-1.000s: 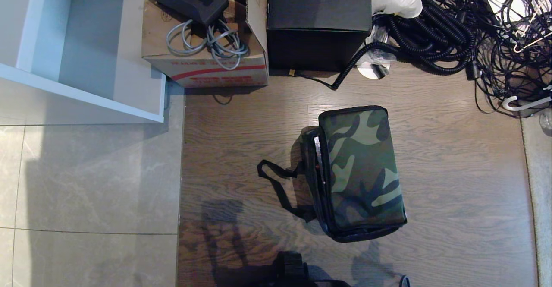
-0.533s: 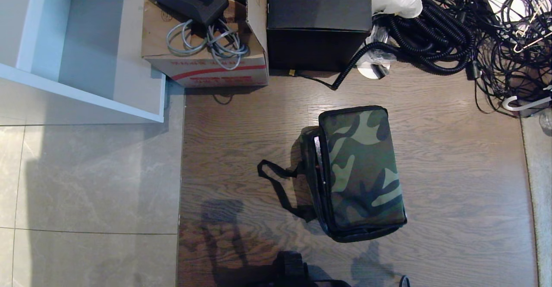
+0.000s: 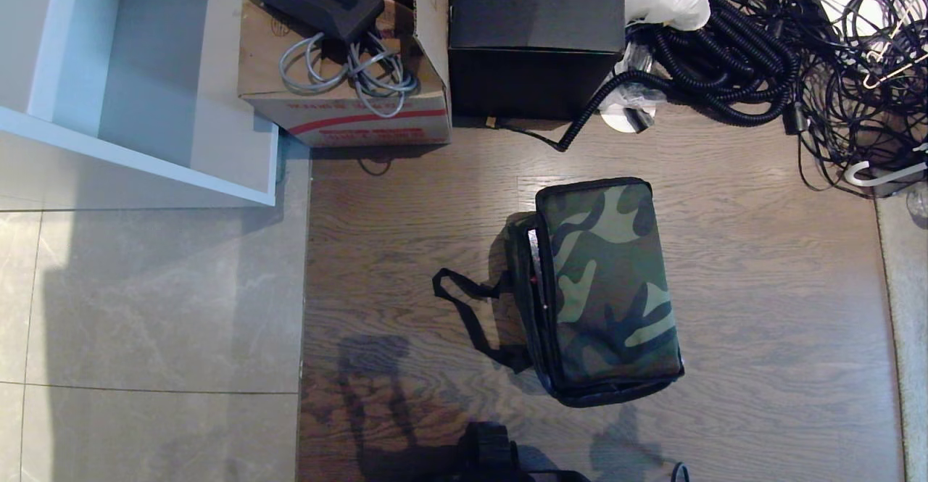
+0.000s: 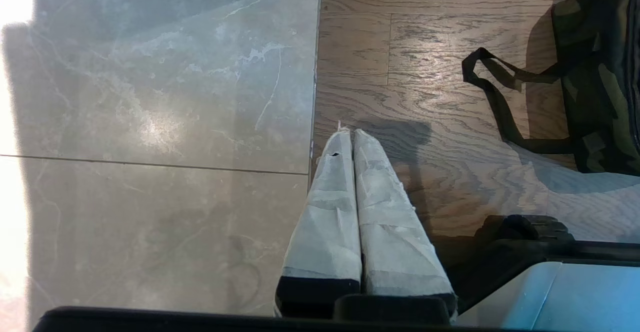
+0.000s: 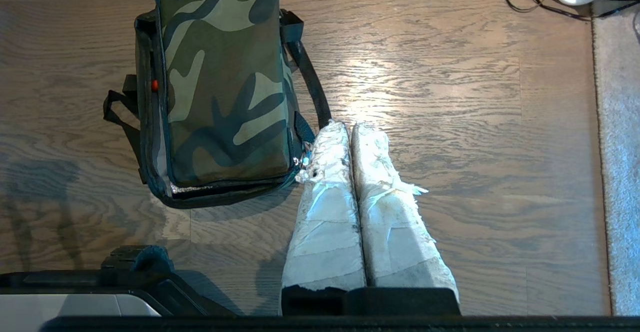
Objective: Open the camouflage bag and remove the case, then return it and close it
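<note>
Bag: camouflage bag lies lid down on wood floor, I see.
Left gripper: pressed together, empty.
Right gripper: pressed together, beside bag.

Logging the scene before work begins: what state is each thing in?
camouflage bag: on wood floor, lid down
left gripper: shut, empty, above floor
right gripper: shut, empty, beside bag
cardboard box: open, holds grey cable
black box: closed
</note>
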Tool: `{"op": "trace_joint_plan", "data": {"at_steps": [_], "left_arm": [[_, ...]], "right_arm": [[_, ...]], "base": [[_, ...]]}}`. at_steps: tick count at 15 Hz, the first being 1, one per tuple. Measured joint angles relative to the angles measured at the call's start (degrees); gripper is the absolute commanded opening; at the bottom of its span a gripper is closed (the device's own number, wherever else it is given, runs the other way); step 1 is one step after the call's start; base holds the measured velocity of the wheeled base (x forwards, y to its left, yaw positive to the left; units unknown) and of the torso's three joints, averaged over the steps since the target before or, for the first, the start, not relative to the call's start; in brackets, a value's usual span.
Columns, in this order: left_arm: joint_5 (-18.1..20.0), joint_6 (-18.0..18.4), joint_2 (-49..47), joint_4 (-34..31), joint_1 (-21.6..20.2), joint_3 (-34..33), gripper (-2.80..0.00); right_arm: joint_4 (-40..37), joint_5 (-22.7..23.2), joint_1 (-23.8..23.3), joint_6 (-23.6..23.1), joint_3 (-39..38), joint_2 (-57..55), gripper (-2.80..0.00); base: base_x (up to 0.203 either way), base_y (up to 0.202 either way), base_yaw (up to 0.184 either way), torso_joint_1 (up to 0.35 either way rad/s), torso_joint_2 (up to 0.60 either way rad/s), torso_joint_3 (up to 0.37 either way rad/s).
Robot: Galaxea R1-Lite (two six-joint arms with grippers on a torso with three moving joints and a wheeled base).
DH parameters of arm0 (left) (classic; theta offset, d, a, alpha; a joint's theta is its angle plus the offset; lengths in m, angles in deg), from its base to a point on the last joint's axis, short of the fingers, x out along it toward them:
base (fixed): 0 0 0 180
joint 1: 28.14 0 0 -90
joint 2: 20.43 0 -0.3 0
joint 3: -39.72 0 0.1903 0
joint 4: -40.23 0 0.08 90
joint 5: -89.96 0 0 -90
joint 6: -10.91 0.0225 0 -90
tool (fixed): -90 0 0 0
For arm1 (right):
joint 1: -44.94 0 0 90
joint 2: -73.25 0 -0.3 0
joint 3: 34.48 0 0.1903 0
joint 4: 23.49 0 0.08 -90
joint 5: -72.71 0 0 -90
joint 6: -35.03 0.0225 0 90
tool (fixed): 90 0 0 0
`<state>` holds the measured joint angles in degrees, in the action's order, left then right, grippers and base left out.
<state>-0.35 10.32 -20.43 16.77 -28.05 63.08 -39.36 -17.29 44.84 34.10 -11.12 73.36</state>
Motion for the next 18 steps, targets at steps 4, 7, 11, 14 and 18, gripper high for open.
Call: {"op": "trace_joint_plan", "data": {"at_steps": [4, 7, 11, 14, 18], "left_arm": [[0.00, -0.05, -0.01, 0.02, 0.00, 0.00, -2.80], [0.00, -0.12, -0.02, 0.00, 0.00, 0.00, -2.80], [0.00, -0.18, -0.02, 0.00, 0.00, 0.00, -2.80], [0.00, -0.18, -0.02, 0.00, 0.00, 0.00, -2.80], [0.00, -0.16, -0.01, 0.00, 0.00, 0.00, -2.80]], "right_arm": [[0.00, -0.02, 0.00, 0.00, 0.00, -0.01, -2.80], [0.00, 0.00, 0.00, 0.00, 0.00, -0.01, -2.80], [0.00, 0.00, 0.00, 0.00, 0.00, -0.01, -2.80], [-0.27, 0.02, 0.00, 0.19, 0.02, -0.04, -2.80], [-0.34, 0.07, 0.00, 0.27, 0.02, -0.04, -2.80]], "base": [[0.000, 0.000, 0.000, 0.000, 0.00, 0.000], [0.000, 0.000, 0.000, 0.000, 0.00, 0.000], [0.000, 0.000, 0.000, 0.000, 0.00, 0.000], [0.000, 0.000, 0.000, 0.002, 0.00, 0.109], [0.000, 0.000, 0.000, 0.002, 0.00, 0.198]]}}
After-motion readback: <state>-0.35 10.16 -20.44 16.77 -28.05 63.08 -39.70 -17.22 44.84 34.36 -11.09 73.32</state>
